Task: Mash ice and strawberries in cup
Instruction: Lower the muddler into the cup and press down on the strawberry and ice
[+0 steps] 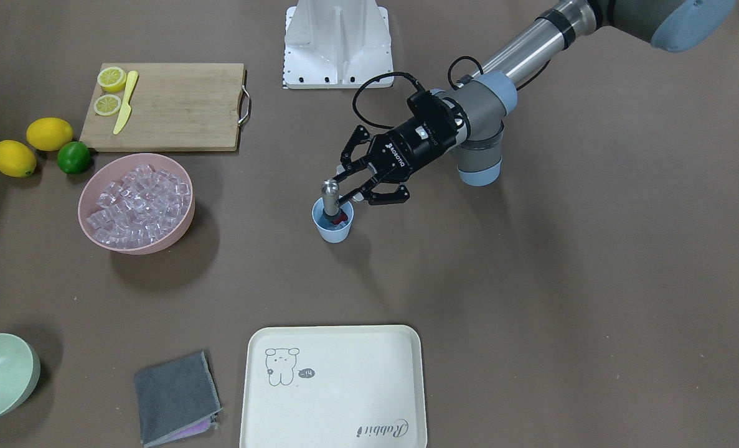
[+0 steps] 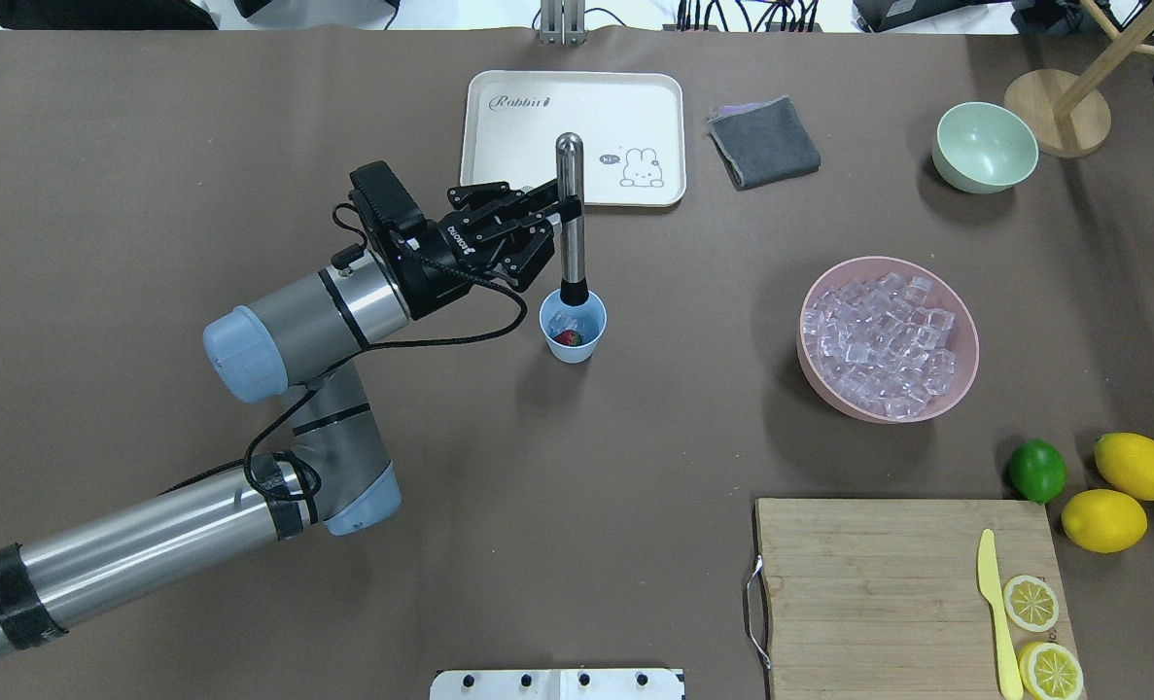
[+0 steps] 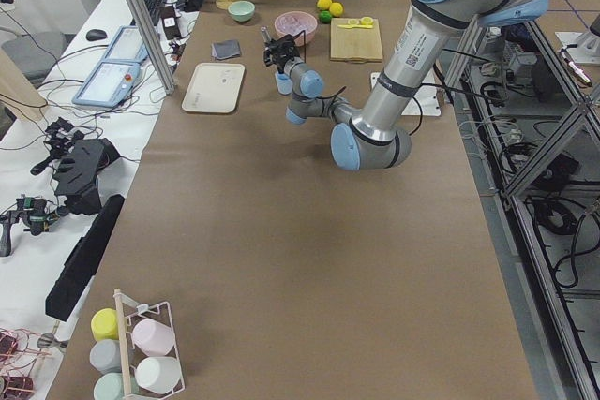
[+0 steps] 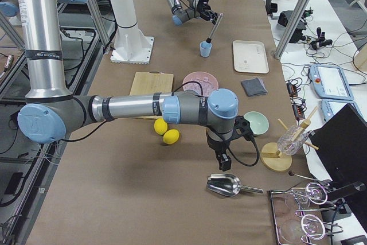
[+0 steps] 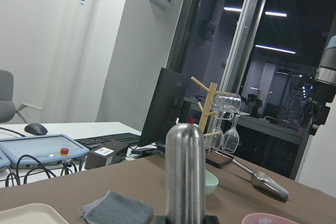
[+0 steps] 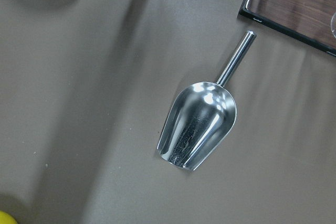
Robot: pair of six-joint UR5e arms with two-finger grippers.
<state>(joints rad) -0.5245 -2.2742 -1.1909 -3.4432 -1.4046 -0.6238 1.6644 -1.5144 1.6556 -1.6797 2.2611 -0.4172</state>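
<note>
1. From overhead I see a table under a plain brown cover (image 2: pixel 246 126). The small blue cup (image 2: pixel 573 354) stands just left of the frame's centre.
2. Inside the cup are a few pieces of ice (image 2: pixel 564 320) and one red strawberry (image 2: pixel 568 338).
3. The left gripper (image 2: pixel 552 209) reaches in from the lower left of the frame. Its fingers are clamped on the shaft of a steel muddler (image 2: pixel 570 185), whose black end sits at the cup's mouth.
4. The right gripper (image 4: pixel 222 159) shows in the right side view, lower middle of the frame. It hangs over a steel scoop (image 6: pixel 199 127) lying on the brown cover. Its jaws are wide open.
5. Right of centre in the overhead view is a pink bowl (image 2: pixel 971 360) heaped with ice cubes (image 2: pixel 883 340).
6. At the lower right is a wooden cutting board (image 2: pixel 858 583) with a yellow knife (image 2: pixel 993 612) and two lemon halves (image 2: pixel 1031 603). A lime (image 2: pixel 1036 471) and two whole lemons (image 2: pixel 1136 466) lie just above the board's right corner.
7. Along the top edge, from left to right, are a cream tray (image 2: pixel 479 136), a folded grey cloth (image 2: pixel 764 143) and a pale green bowl (image 2: pixel 983 146).
8. The left wrist view looks past the table's end. There is a white wall at left and dark glazing at right. Between them stand a dark monitor (image 5: pixel 165 103) and a wooden rack (image 5: pixel 210 103) hung with wine glasses.
</note>
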